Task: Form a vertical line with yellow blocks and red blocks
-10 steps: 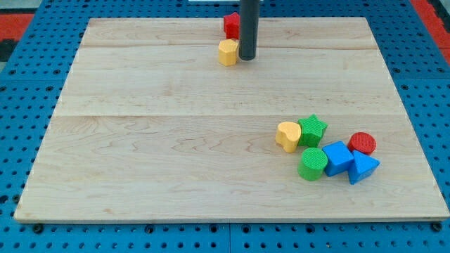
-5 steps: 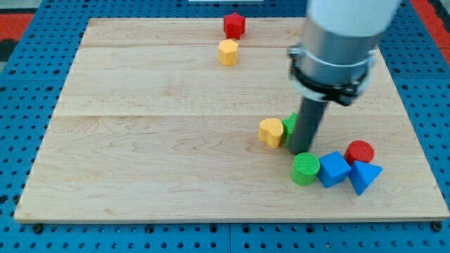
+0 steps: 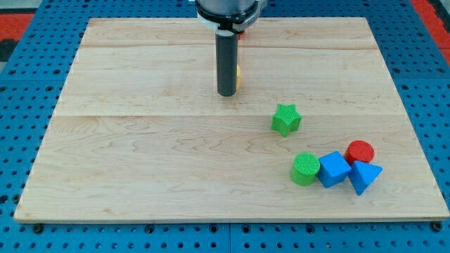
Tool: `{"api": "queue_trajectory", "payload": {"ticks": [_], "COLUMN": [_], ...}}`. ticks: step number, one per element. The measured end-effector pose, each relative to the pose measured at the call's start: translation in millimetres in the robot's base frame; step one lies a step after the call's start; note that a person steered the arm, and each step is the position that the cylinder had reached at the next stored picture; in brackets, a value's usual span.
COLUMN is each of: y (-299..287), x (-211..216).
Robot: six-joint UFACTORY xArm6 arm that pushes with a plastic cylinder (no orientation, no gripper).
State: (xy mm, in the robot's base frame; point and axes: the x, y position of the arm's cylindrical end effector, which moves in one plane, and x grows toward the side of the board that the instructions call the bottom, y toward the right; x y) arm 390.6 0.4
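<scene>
My tip (image 3: 226,93) rests on the board a little above its centre. A sliver of a yellow block (image 3: 239,76) shows just right of the rod, touching or almost touching it; its shape is hidden. The other yellow block and the red star are hidden behind the rod and arm at the view's top. A red cylinder (image 3: 361,150) sits at the lower right, far from my tip.
A green star (image 3: 286,119) lies alone right of centre. A green cylinder (image 3: 306,169), a blue cube (image 3: 333,169) and a blue triangular block (image 3: 364,176) cluster with the red cylinder at the lower right. The wooden board (image 3: 140,154) lies on a blue pegboard.
My tip moved from the lower-right cluster up and left to above centre. The yellow heart left the green star's side; a yellow block now sits by the rod. The green star shifted slightly.
</scene>
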Motion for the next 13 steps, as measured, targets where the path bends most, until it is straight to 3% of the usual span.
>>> {"api": "queue_trajectory", "payload": {"ticks": [1, 2, 3, 4, 5, 6, 7, 9, 11, 12, 13], "y": [85.0, 222.9, 278.1, 260.0, 197.5, 151.4, 120.1, 70.5, -4.6, -25.9, -46.8], "x": [15.6, 23.4, 107.0, 158.6, 141.1, 97.7, 86.6, 122.2, 73.7, 100.3, 66.7]}}
